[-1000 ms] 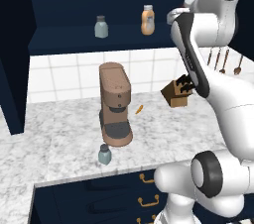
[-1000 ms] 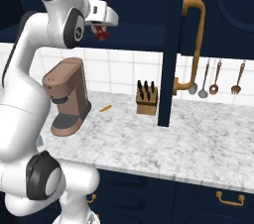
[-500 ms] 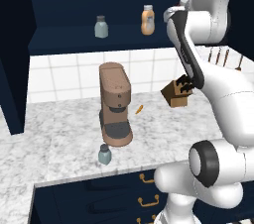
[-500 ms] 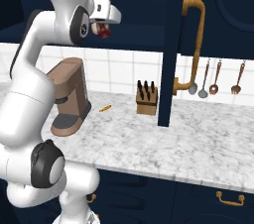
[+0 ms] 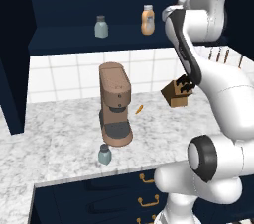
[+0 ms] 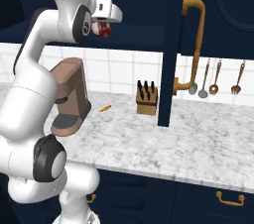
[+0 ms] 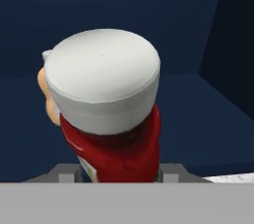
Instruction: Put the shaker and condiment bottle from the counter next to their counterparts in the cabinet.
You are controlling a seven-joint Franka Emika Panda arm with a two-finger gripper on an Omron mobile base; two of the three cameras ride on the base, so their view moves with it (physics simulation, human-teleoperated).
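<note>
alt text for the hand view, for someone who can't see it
A red condiment bottle with a white cap, seen from above, is held in the hand in front of the dark navy cabinet. An orange-tan bottle peeks out behind its left side.

We see the condiment bottle [image 7: 119,139] as smooth red plastic with a faint sheen, under a matt white cap. The counter [image 6: 198,139] looks like polished marbled stone, white veined with grey. On it, the coffee machine [image 5: 115,104] has a matt brown plastic-like shell with a darker grey tray, and the knife block [image 6: 147,100] beside it reads as plain wood. Near the machine's base, the shaker [image 5: 104,154] looks translucent and glassy under a dull grey cap. Above the counter, the cabinet [image 5: 89,0] is flat matt navy.
</note>
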